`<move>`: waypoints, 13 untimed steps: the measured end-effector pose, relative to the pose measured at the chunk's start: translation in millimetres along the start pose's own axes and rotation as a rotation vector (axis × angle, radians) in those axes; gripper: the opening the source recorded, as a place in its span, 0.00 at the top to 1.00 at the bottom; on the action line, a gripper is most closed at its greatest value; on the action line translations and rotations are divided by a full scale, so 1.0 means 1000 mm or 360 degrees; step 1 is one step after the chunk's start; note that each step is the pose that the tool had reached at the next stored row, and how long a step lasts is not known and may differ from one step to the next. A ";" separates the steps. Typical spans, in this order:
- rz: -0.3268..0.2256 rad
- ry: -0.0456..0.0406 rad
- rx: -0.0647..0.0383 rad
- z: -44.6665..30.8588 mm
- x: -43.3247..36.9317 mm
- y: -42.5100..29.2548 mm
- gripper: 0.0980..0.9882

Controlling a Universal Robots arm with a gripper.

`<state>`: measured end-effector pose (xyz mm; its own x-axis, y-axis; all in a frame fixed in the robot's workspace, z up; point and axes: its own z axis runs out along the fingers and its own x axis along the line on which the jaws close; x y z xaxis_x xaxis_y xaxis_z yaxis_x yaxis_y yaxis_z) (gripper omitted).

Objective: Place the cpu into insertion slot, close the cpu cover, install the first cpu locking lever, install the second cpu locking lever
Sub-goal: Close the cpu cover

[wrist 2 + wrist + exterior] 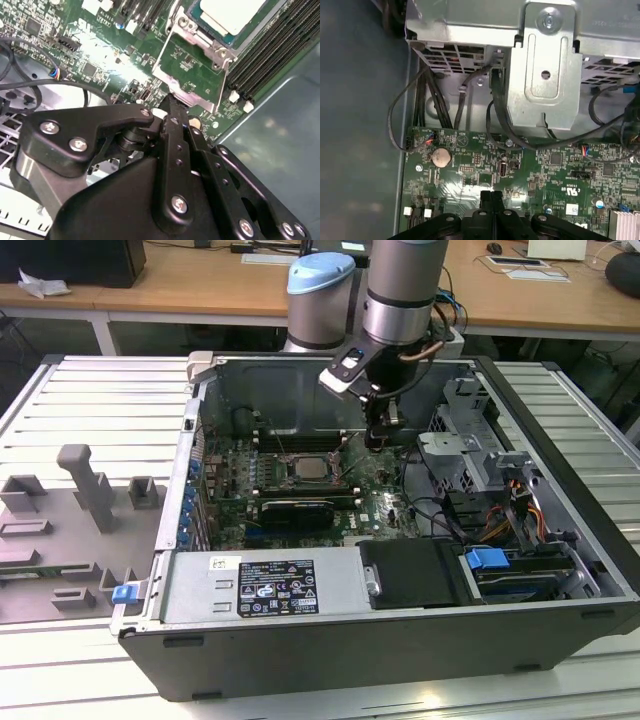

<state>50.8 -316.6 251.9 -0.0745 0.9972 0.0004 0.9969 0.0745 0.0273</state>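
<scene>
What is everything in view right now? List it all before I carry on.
computer case: one, dark grey, open on the slatted table
motherboard: one, green, inside the case
cpu: one, silver, in the insertion slot
cpu cover: one, silver, looks swung open beside the cpu
memory slots: several, black, beside the socket
coin cell: one, coppery, on the board
cables: several, black, by the drive cage
power supply: one, grey, case's near edge
fixture blocks: several, grey, exterior view's left
arm: one, grey, above the case
claw: one, black, shut, empty, over the board
</scene>
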 end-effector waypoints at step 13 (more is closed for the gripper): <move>0.0000 0.0000 0.0000 -0.0001 0.0005 -0.0061 0.99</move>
<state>44.7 -316.6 251.8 -0.0744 0.9972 0.0003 0.9969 0.0744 0.0272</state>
